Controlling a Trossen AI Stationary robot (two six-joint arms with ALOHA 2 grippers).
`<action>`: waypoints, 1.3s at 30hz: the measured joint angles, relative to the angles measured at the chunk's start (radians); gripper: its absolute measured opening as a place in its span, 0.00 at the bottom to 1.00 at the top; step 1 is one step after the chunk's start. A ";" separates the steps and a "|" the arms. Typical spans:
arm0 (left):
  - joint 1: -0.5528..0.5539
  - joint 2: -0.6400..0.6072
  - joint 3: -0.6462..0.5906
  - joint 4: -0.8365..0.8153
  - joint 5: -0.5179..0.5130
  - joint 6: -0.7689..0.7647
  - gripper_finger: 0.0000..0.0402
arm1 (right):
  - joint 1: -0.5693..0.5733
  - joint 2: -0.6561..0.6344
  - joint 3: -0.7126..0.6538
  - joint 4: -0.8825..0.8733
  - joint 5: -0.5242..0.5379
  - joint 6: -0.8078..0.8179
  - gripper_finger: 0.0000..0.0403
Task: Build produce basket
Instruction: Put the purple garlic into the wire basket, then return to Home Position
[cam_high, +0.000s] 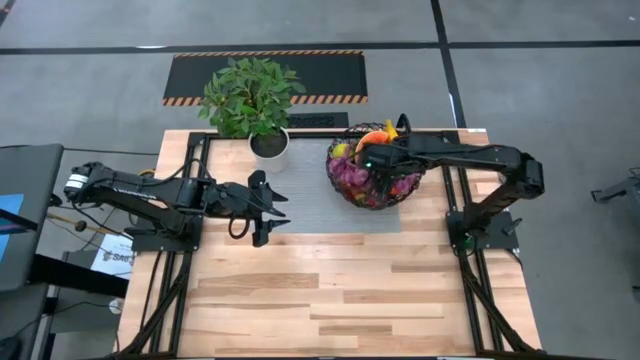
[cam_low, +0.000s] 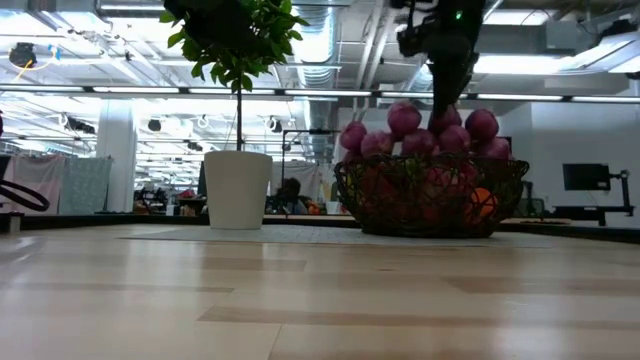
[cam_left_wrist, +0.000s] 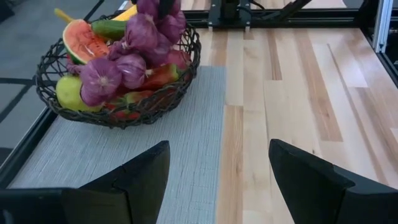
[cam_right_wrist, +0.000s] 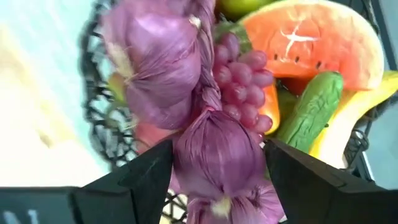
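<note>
The basket sits on the grey mat toward the far side of the surface, just right of the white plant pot with its leafy plant, and it is heaped full. On top runs a braid of purple garlic bulbs, piled high above the rim in the low view. Under and around it: a watermelon slice, a green cucumber, a yellow banana, a bunch of purple grapes, and a yellow-green apple against the mesh on the side toward the left arm. Red pieces show through the wire, too tangled to name.

The right gripper is right over the basket, reaching in from the right. Its wrist view shows the jaws standing apart on either side of the lowest garlic bulb; whether the pads press that bulb or merely flank it, I cannot tell.

Over on the left, the left gripper hovers above the mat's near-left part, well apart from the basket, pointed at it, jaws spread wide and empty, bare mat and wood showing between them
</note>
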 joint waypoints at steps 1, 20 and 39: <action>0.000 0.000 0.000 0.000 0.000 0.000 0.66 | 0.000 -0.012 0.000 0.004 -0.006 -0.005 0.69; 0.000 0.000 0.000 0.058 0.006 0.004 0.66 | 0.017 -0.365 0.000 0.143 0.028 0.028 0.69; 0.080 -0.216 -0.041 0.101 0.274 0.097 0.66 | 0.018 -0.662 -0.295 0.392 0.123 0.016 0.69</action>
